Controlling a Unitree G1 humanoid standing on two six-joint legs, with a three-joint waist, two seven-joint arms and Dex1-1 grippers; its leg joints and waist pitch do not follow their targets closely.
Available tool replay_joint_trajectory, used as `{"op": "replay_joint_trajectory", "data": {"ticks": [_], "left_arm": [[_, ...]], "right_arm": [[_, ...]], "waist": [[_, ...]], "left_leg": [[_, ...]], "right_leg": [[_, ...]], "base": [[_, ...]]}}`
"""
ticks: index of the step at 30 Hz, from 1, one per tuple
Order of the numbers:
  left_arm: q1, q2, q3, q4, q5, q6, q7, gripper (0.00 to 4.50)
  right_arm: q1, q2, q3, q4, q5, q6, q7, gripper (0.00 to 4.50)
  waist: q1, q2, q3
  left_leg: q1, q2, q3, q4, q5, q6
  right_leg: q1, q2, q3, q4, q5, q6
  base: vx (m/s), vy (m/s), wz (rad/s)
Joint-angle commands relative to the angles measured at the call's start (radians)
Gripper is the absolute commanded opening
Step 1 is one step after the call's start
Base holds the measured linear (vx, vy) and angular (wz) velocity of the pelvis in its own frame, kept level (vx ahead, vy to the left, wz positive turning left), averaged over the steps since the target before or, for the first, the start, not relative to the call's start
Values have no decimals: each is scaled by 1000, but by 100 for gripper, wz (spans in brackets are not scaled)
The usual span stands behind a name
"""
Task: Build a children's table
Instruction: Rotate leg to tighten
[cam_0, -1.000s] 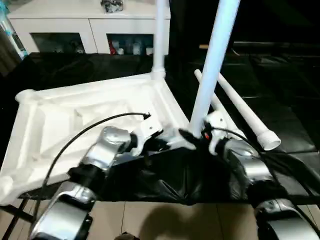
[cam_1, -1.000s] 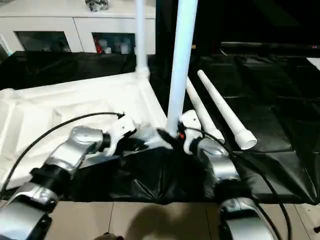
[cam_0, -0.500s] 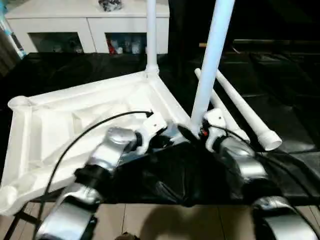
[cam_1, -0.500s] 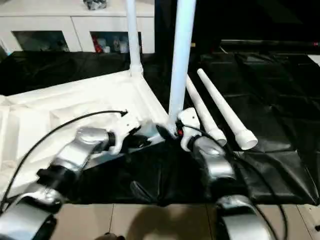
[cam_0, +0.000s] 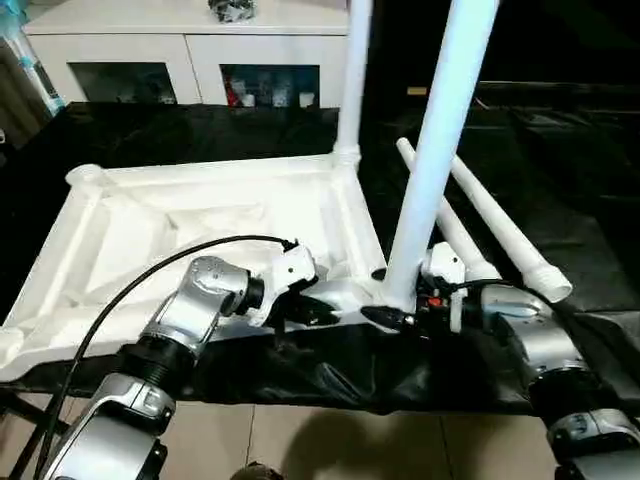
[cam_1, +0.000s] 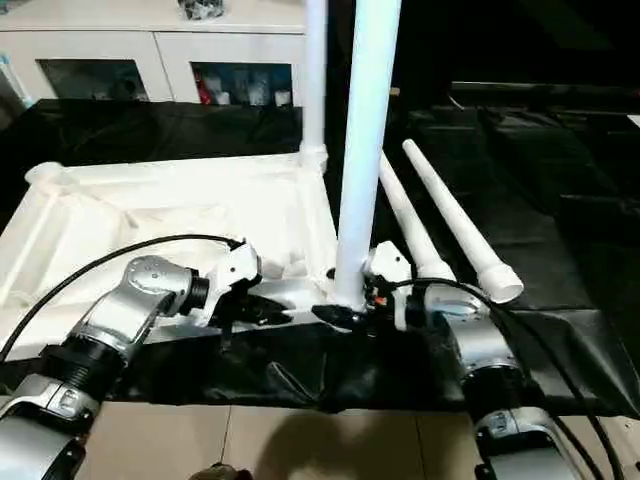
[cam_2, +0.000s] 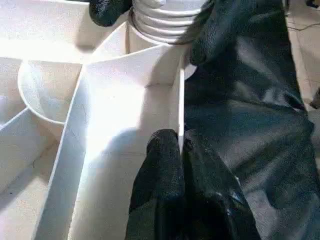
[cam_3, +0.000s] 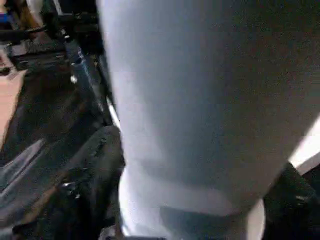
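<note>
The white tabletop (cam_0: 200, 215) lies ribbed side up on a black sheet. One leg (cam_0: 350, 80) stands upright in its far right corner socket. A second leg (cam_0: 432, 170) stands upright at the near right corner, and my right gripper (cam_0: 397, 316) is shut around its base. The left wrist view shows that leg's ribbed end (cam_2: 165, 20) at the corner socket. My left gripper (cam_0: 322, 312) is shut on the tabletop's near rim (cam_2: 179, 112), just left of that corner. Two loose legs (cam_0: 500, 225) (cam_0: 445, 225) lie side by side on the sheet to the right.
A white cabinet with glass-fronted doors (cam_0: 190, 50) stands behind the tabletop. The black sheet (cam_0: 570, 150) covers the ground to the right and back. Tan floor (cam_0: 300, 450) shows at the near edge. A black cable (cam_0: 150, 275) arcs over my left forearm.
The tabletop has turned and shifted right, so its far edge now lies level. The held leg's base has come nearer to me. Both grippers kept their hold.
</note>
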Motion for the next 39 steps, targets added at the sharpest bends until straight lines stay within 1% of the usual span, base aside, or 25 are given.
{"op": "replay_joint_trajectory", "data": {"ticks": [1, 2, 6, 9, 12, 14, 16, 17, 18, 19, 22, 23, 24, 25, 26, 27, 28, 30, 31, 32, 33, 35, 37, 38, 39], "left_arm": [[-11, -38, -14, -64, -54, -14, -5, 0], [-10, -36, -15, -65, -55, -13, -7, 0], [-5, -24, -17, -70, -56, -10, -23, 0], [-4, -17, -9, -64, -51, -14, -26, 0], [-4, -21, -4, -63, -49, -12, -14, 0], [-14, -47, 15, -40, -34, -13, 63, 0], [-24, -65, 26, -22, -23, -20, 115, 0], [-27, -71, 29, -16, -20, -22, 132, 0], [-37, -88, 35, 0, -9, -26, 177, 0], [-44, -99, 37, 9, -3, -25, 203, 0], [-72, -147, 48, 40, 22, -3, 314, 0], [-72, -147, 48, 40, 22, -3, 314, 0], [-83, -175, 55, 49, 26, 19, 373, 0], [-90, -194, 59, 55, 30, 30, 413, 0], [-91, -210, 60, 54, 32, 37, 437, 0], [-89, -221, 58, 51, 34, 36, 447, 0], [-84, -227, 51, 45, 37, 28, 444, 0], [-76, -232, 44, 39, 37, 17, 433, 0], [-71, -233, 42, 34, 34, 13, 425, 0], [-65, -233, 41, 26, 29, 12, 411, 0], [-61, -229, 39, 21, 26, 12, 401, 0], [-52, -211, 37, 6, 16, 8, 365, 0], [-48, -198, 34, -2, 10, 4, 346, 0], [-43, -183, 29, -6, 6, -9, 321, 0], [-43, -183, 28, -6, 6, -10, 320, 0]], "right_arm": [[25, 33, 130, -26, -14, 49, 103, 320], [26, 32, 131, -27, -13, 52, 105, 320], [30, 20, 144, -47, -9, 86, 129, 290], [38, 28, 132, -54, -18, 94, 126, 278], [40, 41, 118, -48, -14, 95, 99, 276], [20, 85, 82, 15, -45, 62, -69, 276], [7, 108, 66, 55, -73, 38, -180, 275], [1, 116, 61, 70, -83, 33, -219, 275], [-14, 140, 40, 106, -92, 44, -313, 275], [-22, 157, 28, 126, -95, 48, -366, 274], [-52, 228, -19, 186, -86, 74, -545, 274], [-52, 228, -19, 186, -86, 74, -545, 274], [-73, 264, -34, 223, -95, 78, -649, 274], [-89, 289, -43, 252, -100, 75, -712, 274], [-97, 309, -41, 262, -105, 61, -728, 274], [-100, 323, -35, 268, -105, 46, -718, 309], [-100, 328, -21, 266, -115, 33, -704, 344], [-98, 330, -6, 264, -127, 27, -680, 344], [-97, 330, -6, 261, -126, 26, -667, 346], [-95, 328, -10, 255, -118, 24, -649, 373], [-93, 323, -10, 250, -118, 16, -637, 387], [-91, 298, -9, 242, -115, -11, -606, 395], [-93, 282, -12, 246, -105, -30, -579, 395], [-86, 262, -8, 233, -94, -43, -525, 395], [-86, 261, -8, 233, -93, -43, -523, 395]], "waist": [[3, -11, -55], [3, -12, -56], [5, -11, -56], [5, -9, -55], [5, -10, -56], [1, -7, -55], [-5, -9, -50], [-11, -7, -48], [-16, -8, -47], [-22, -8, -46], [-29, -7, -46], [-29, -7, -46], [-28, -4, -48], [-31, -3, -49], [-30, -2, -50], [-29, -4, -53], [-26, -5, -54], [-24, -5, -56], [-25, -6, -55], [-24, -6, -55], [-24, -5, -53], [-24, -4, -53], [-24, -3, -55], [-24, -4, -56], [-22, -4, -58]], "left_leg": [[19, 62, -19, -56, -154, 99], [19, 61, -19, -56, -150, 100], [19, 61, -19, -56, -147, 102], [20, 62, -20, -57, -158, 91], [21, 62, -20, -57, -154, 88], [21, 61, -19, -58, -161, 80], [21, 60, -22, -64, -193, 56], [23, 59, -23, -68, -224, 36], [27, 60, -24, -70, -251, 20], [28, 58, -24, -72, -262, 9], [30, 58, -25, -74, -277, -3], [30, 58, -25, -74, -277, -3], [27, 58, -24, -72, -255, 2], [28, 57, -24, -73, -249, -2], [28, 56, -25, -73, -247, -2], [28, 57, -23, -69, -231, 5], [23, 54, -22, -65, -203, 21], [19, 53, -21, -61, -165, 45], [18, 52, -21, -61, -162, 56], [19, 52, -21, -62, -168, 59], [19, 54, -21, -63, -182, 59], [20, 56, -22, -65, -198, 55], [19, 57, -22, -64, -191, 57], [20, 57, -21, -63, -184, 60], [18, 56, -21, -61, -168, 71]], "right_leg": [[32, -91, 40, -70, 11, -269], [34, -91, 40, -70, 14, -269], [32, -90, 39, -69, 16, -266], [31, -90, 40, -72, -6, -263], [31, -91, 40, -71, 2, -265], [28, -92, 41, -72, -4, -268], [27, -93, 41, -77, -64, -261], [26, -95, 42, -82, -118, -256], [25, -95, 44, -87, -162, -249], [24, -94, 46, -88, -177, -244], [22, -93, 49, -90, -187, -233], [22, -93, 49, -90, -187, -233], [24, -94, 51, -88, -150, -231], [21, -91, 50, -85, -134, -236], [23, -91, 49, -85, -128, -235], [25, -92, 50, -83, -88, -237], [29, -92, 49, -80, -41, -239], [31, -91, 47, -76, 17, -238], [31, -90, 46, -75, 23, -237], [32, -91, 45, -78, 13, -237], [31, -93, 45, -80, -18, -235], [31, -93, 46, -83, -48, -232], [32, -92, 45, -80, -29, -235], [32, -91, 45, -79, -16, -237], [35, -91, 44, -76, 13, -241]], "base": [[0, 0, 0], [0, 0, 0], [0, 0, 0], [0, 0, 0], [0, 0, 0], [0, 0, 0], [0, 0, 0], [0, 0, 0], [0, 0, 0], [0, 0, 0], [0, 0, 0], [0, 0, 0], [0, 0, 0], [0, 0, 0], [0, 0, 0], [0, 0, 0], [0, 0, 0], [0, 0, 0], [0, 0, 0], [0, 0, 0], [0, 0, 0], [0, 0, 0], [0, 0, 0], [0, 0, 0], [0, 0, 0]]}}
